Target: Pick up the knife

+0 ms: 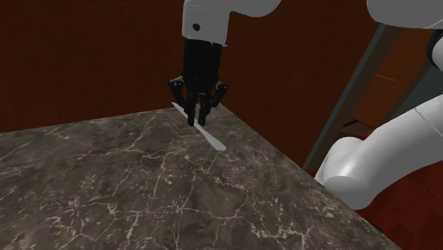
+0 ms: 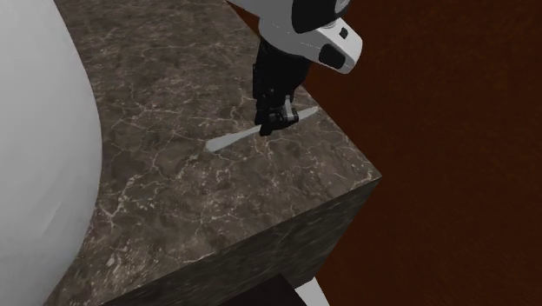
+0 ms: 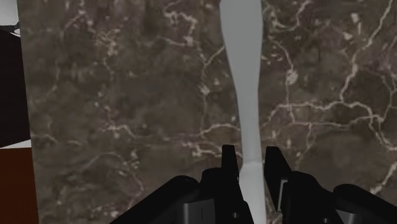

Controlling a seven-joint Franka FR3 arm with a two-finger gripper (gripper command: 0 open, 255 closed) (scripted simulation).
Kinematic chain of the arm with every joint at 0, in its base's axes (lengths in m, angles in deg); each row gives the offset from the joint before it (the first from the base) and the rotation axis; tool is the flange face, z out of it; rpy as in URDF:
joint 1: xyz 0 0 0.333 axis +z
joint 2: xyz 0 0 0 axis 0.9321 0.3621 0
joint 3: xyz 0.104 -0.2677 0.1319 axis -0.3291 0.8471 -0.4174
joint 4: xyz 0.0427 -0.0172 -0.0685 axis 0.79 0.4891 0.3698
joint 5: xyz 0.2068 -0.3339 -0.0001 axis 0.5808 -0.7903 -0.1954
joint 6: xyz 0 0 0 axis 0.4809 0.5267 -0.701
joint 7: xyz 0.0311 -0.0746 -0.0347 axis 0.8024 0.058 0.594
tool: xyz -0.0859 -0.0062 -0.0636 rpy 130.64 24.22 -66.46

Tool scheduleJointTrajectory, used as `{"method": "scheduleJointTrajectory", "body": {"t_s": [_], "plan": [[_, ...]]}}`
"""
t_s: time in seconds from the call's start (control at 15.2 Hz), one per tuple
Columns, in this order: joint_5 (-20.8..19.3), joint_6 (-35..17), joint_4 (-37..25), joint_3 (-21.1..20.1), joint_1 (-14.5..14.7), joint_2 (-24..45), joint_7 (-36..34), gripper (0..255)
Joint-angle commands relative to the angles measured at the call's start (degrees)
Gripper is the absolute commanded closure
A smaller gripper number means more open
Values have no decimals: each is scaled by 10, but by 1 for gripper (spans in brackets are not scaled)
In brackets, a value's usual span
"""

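1. Grey and plain, the knife point(image 1: 215, 140) lies flat on the dark marbled bench point(image 1: 106, 185), close to the bench's far corner and just beside its edge.
2. Black fingers point(image 3: 228, 162) are drawn narrow and flank the knife at its slim waist, one on each side, with their tips down at the bench's surface.
3. We judge the knife light and stiff. It looks like a thin single piece that should neither bend nor sag, so weight should matter little.
4. Slip is our worry. The sides look smooth and tapering, and the waist gives the fingers little to press on, so the knife could pivot between them and let its broader end droop.
5. We would take hold across the width at this waist, fairly near the middle of its length, so that both ends roughly balance. A firm squeeze and a straight lift off the bench should suit it.
6. We do not think it fragile, but if it drops this near the bench's edge it could slide over.
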Motion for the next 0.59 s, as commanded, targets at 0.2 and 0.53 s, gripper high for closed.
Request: {"method": "scheduleJointTrajectory", "body": {"t_s": [0.2,0.53], "plan": [[-4,36,-44,4,-2,7,-9,255],[-7,59,-73,7,-3,13,-16,255]]}}
